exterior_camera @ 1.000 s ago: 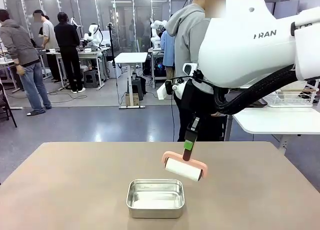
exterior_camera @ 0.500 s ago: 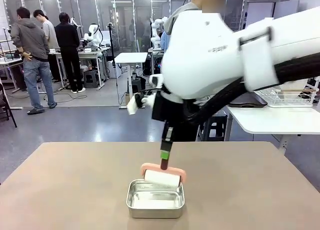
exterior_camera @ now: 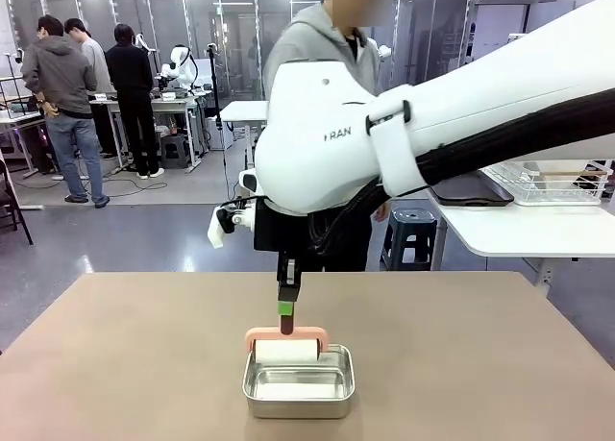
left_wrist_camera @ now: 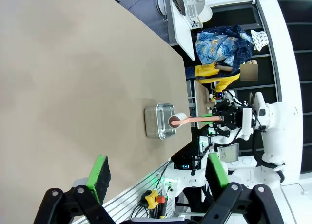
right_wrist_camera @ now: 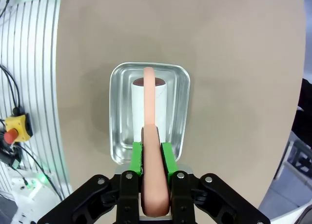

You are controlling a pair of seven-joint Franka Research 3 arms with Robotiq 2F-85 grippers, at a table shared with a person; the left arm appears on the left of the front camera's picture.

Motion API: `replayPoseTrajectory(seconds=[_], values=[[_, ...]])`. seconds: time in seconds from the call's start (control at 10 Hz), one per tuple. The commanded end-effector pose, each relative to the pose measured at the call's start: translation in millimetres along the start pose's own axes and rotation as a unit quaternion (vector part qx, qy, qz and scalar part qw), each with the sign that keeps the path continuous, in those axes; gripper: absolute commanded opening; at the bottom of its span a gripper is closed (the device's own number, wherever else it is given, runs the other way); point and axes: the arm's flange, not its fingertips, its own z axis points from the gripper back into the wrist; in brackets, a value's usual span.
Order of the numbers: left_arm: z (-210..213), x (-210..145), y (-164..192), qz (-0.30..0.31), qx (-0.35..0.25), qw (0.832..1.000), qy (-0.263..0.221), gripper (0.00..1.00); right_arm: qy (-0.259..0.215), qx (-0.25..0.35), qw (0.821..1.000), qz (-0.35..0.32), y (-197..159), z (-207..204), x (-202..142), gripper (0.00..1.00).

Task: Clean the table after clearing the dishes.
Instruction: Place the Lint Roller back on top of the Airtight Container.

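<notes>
Across the front view, the right arm [exterior_camera: 432,124] reaches from the right over the middle of the table [exterior_camera: 115,364], its gripper [exterior_camera: 286,306] pointing down and clamped on the handle of a pink lint roller [exterior_camera: 286,347]. The roller's white drum hangs at the far rim of a square steel pan [exterior_camera: 299,380], which sits near the table's near edge. A person [exterior_camera: 327,66] in a grey hoodie stands behind the arm at the far side. From the left wrist view, the left gripper [left_wrist_camera: 157,173] has its green pads spread wide with nothing between them, high above the bare table [left_wrist_camera: 73,63]; farther off, the pan [left_wrist_camera: 158,121] and the roller [left_wrist_camera: 187,119] in the right gripper [left_wrist_camera: 229,117] are seen sideways. Looking down the right wrist view, the right gripper [right_wrist_camera: 151,158] is pinched tight on the roller's handle [right_wrist_camera: 150,136], and the drum sits over the inside of the pan [right_wrist_camera: 117,116], with table [right_wrist_camera: 234,48] all around it.
</notes>
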Motion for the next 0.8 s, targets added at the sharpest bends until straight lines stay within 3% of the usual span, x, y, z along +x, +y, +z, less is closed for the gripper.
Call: replayPoseTrajectory(seconds=[0.0,0.2,0.7], values=[[1.6,1.3,-2.1,0.007,-0.002,1.0,-0.004,1.0,-0.005,0.017,0.999,0.041,-15.1,-10.7,2.7,0.21],[1.6,1.3,-2.1,0.007,-0.002,1.0,-0.004,1.0,-0.015,0.044,0.998,0.041,-22.9,-31.1,-2.3,0.21],[1.6,1.3,-2.1,0.007,-0.002,1.0,-0.004,1.0,0.015,0.067,0.998,0.007,-41.5,-72.9,-9.2,0.21]])
